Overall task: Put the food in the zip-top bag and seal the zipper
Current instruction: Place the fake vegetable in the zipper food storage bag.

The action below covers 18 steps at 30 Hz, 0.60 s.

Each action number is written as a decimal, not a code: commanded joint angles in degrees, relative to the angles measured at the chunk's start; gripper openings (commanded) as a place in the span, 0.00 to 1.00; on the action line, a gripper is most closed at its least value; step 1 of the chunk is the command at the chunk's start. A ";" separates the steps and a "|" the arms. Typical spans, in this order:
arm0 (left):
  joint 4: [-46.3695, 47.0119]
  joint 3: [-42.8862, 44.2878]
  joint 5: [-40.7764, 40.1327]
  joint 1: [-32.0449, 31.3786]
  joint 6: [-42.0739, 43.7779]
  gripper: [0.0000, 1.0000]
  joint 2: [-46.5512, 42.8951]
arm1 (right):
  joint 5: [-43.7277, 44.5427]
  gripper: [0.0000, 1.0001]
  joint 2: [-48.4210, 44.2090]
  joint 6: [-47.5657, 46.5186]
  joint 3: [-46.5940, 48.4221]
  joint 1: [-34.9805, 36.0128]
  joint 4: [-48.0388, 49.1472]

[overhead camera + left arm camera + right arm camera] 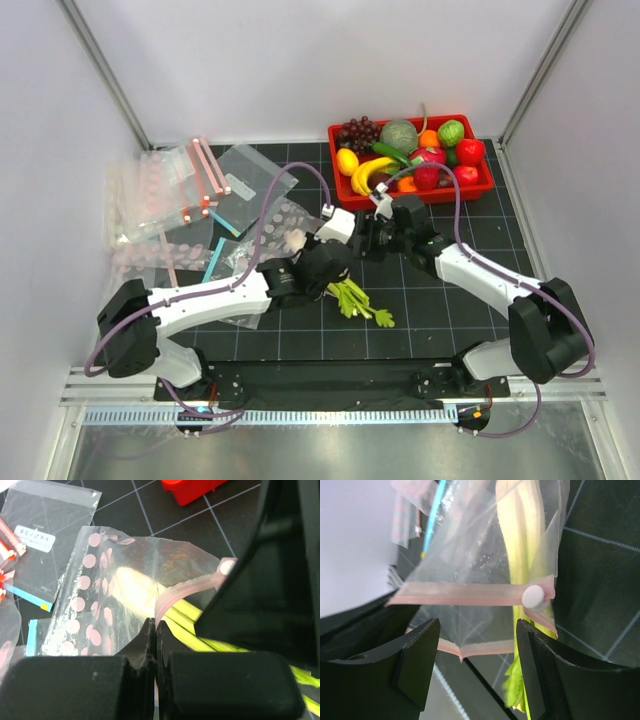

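Observation:
The clear zip-top bag [120,580] has pink dots and lies mid-table, also showing in the top view [283,222]. My left gripper [154,622] is shut on its pink zipper strip [185,587] at the mouth and sits mid-table in the top view [312,256]. The pale-green celery [520,530] lies partly inside the bag. Its leafy end [368,308] sticks out of the mouth. My right gripper [478,625] is open and empty, its jaws either side of the open mouth just short of the zipper [470,594]. The lemon [347,160], apple [470,151] and dark green vegetable [388,152] lie in the red tray [482,187].
The tray at the back right also holds a banana [366,176], grapes [358,131] and other toy produce. Several spare bags [165,195] are piled at the back left. White walls close in both sides. The two grippers are close together.

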 commanded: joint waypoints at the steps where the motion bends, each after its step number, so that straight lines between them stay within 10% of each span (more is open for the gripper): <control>1: -0.75 1.50 -1.07 1.32 -2.51 0.00 -3.78 | 6.97 0.69 -0.32 -7.63 5.08 4.01 -7.35; 18: -4.27 1.15 -2.56 4.39 -3.57 0.00 -8.18 | 16.65 0.76 -1.64 -14.59 4.30 12.89 -11.94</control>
